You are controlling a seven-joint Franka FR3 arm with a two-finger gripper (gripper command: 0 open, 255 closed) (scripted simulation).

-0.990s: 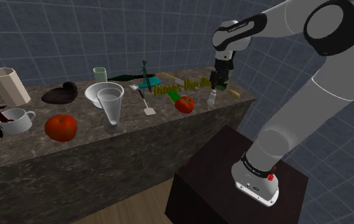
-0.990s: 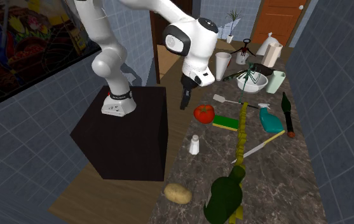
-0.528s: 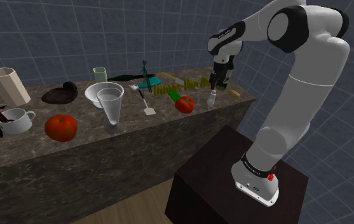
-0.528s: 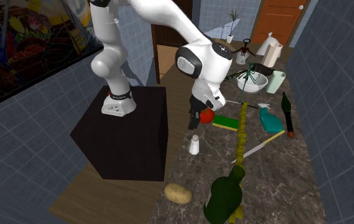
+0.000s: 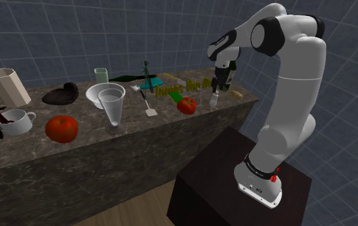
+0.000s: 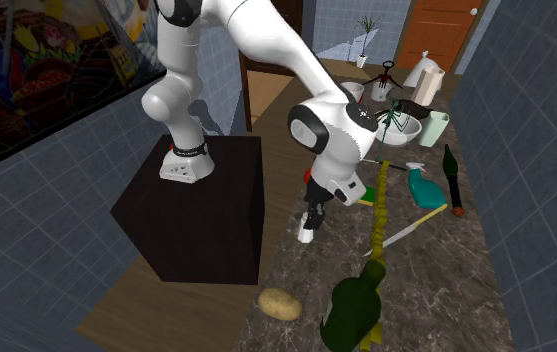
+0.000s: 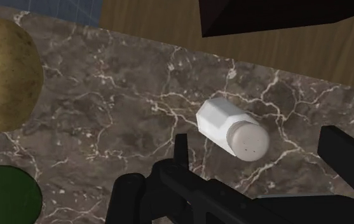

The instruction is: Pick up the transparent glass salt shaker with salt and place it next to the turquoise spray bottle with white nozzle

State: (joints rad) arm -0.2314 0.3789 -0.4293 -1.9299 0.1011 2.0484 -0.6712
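In the second exterior view, reading from its left, the dark stand comes first, then the gripper. Over the last second the gripper has travelled from above the counter edge down to a position directly over the salt shaker. The shaker has not moved: it stands upright on the marble counter, near the edge facing the stand. Further to that view's right, well apart from the shaker, is the turquoise spray bottle. In the wrist view the fingers are spread; the shaker sits between them, touched by neither, so it is not held. Assessment: the approach is nearly complete. A short descent remains, then closure on the shaker body, before transport toward the bottle.
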